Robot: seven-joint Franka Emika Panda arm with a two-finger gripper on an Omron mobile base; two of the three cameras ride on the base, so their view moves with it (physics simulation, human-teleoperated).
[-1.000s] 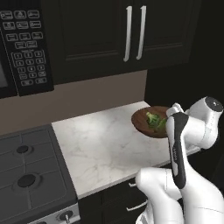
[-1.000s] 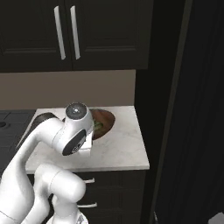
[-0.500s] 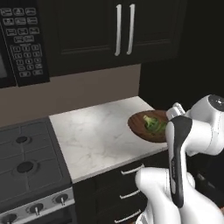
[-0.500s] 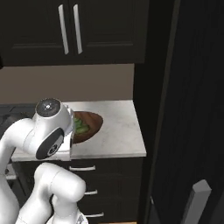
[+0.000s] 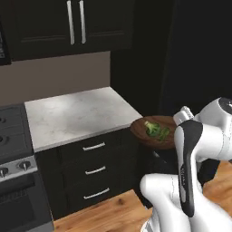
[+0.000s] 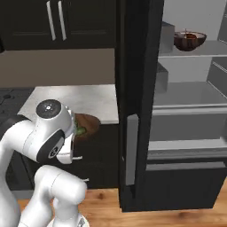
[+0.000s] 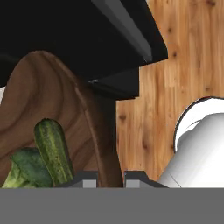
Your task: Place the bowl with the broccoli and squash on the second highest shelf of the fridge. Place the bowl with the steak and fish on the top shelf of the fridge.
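A dark wooden bowl (image 5: 154, 132) with green broccoli and a striped squash hangs in the air off the counter's right end. My gripper (image 7: 111, 178) is shut on its rim, one fingertip on each side of the wall. The squash (image 7: 53, 148) leans inside the bowl (image 7: 52, 109). From the right base the bowl (image 6: 88, 125) peeks out behind my arm. The fridge (image 6: 133, 66) stands open to the right. A second brown bowl (image 6: 189, 40) sits on the top shelf (image 6: 210, 49); its contents are too small to tell. The second highest shelf (image 6: 190, 95) is bare.
The marble counter (image 5: 72, 115) with drawers below lies to my left, a stove (image 5: 11, 136) beyond it. The black fridge door edge with its grey handle (image 6: 131, 150) stands between the arm and the shelves. Grey door bins (image 6: 219, 75) line the left of the fridge opening. Wooden floor (image 7: 192, 65) lies underneath.
The whole picture has shifted: the base has moved back and right, away from the counter toward the open fridge. The bowl stays in my shut gripper, now off the counter.
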